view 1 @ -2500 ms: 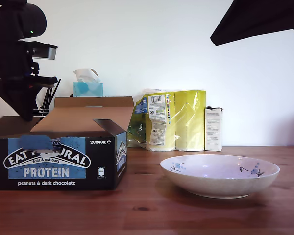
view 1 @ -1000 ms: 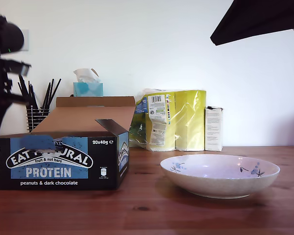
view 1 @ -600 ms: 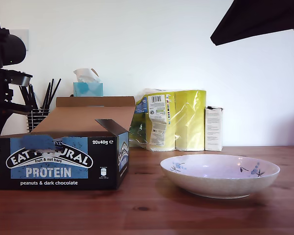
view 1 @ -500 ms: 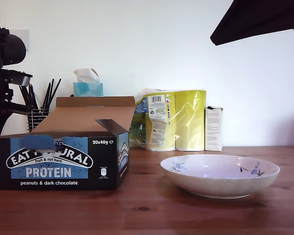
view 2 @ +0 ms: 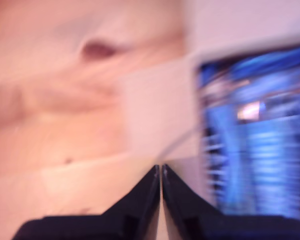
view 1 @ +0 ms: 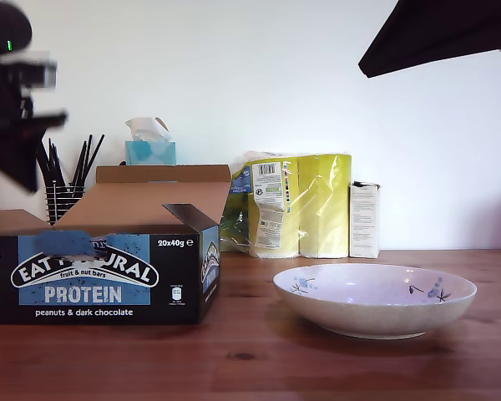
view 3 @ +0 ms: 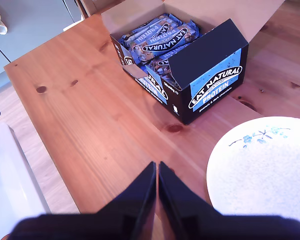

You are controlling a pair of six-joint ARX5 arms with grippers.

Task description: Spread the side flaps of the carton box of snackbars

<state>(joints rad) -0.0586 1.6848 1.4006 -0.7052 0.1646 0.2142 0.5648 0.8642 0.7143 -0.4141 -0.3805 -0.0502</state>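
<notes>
The fingers of my first gripper [view 2: 161, 172] are seen pressed together, empty, above a blurred brown flap; those of my second gripper [view 3: 157, 172] likewise, high over the worktop [view 3: 90, 125]. The carton box of snackbars [view 1: 100, 271] stands open at the exterior view's left, beside a white bowl [view 1: 374, 299]; yellow rolls [view 1: 296, 205] stand behind.

Black carton [view 1: 100, 271] with a blue panel and white lettering; white bowl [view 1: 374, 298] with blue flowers.

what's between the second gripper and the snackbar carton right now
Nothing visible. In the second wrist view, only bare wooden table lies between my second gripper and the carton box. The white bowl sits off to one side, clear of that path.
</notes>
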